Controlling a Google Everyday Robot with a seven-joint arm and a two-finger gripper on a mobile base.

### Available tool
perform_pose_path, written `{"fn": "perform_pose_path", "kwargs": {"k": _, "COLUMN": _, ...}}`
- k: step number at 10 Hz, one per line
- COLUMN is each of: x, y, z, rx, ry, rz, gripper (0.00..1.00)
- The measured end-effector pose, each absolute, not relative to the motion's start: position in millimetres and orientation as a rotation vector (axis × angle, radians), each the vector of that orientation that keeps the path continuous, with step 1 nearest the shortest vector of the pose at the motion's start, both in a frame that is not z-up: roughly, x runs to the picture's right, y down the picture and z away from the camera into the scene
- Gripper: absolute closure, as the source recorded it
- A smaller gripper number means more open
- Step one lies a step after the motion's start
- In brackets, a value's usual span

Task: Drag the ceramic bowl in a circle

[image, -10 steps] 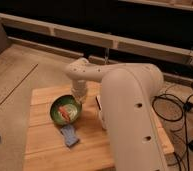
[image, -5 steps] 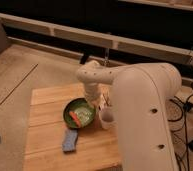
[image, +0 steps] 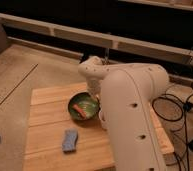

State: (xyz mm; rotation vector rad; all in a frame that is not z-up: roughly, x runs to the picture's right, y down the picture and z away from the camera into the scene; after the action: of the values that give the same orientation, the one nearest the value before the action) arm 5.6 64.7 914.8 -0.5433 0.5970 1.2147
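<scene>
The ceramic bowl (image: 83,107) is round, shallow and glossy green with a darker rim. It sits on the wooden table (image: 47,125), near the middle. An orange strip lies inside it. My gripper (image: 96,99) reaches down at the bowl's right rim, at the end of the white arm (image: 132,105). The arm's bulk hides most of the gripper. A pale cup (image: 102,119) peeks out just right of the bowl, mostly hidden behind the arm.
A blue sponge (image: 70,140) lies on the table in front of the bowl. The table's left edge drops to a tan floor (image: 12,80). A dark wall with a rail runs behind. Cables and a stand lie on the floor at the right (image: 190,107).
The bowl has slid right across the table with the gripper, then a little toward the back. The arm has swung with it. The sponge has turned and shifted a little toward the front.
</scene>
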Motion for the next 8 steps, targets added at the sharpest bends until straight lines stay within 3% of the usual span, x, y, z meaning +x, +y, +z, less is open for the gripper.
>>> {"fn": "perform_pose_path", "kwargs": {"k": 4, "x": -51, "y": 42, "z": 933, "rx": -0.584, "ry": 0.487, "rz": 1.169, "gripper": 1.00}}
{"fn": "perform_pose_path", "kwargs": {"k": 8, "x": -84, "y": 61, "z": 892, "rx": -0.665, "ry": 0.428, "rz": 1.131, "gripper": 1.00}}
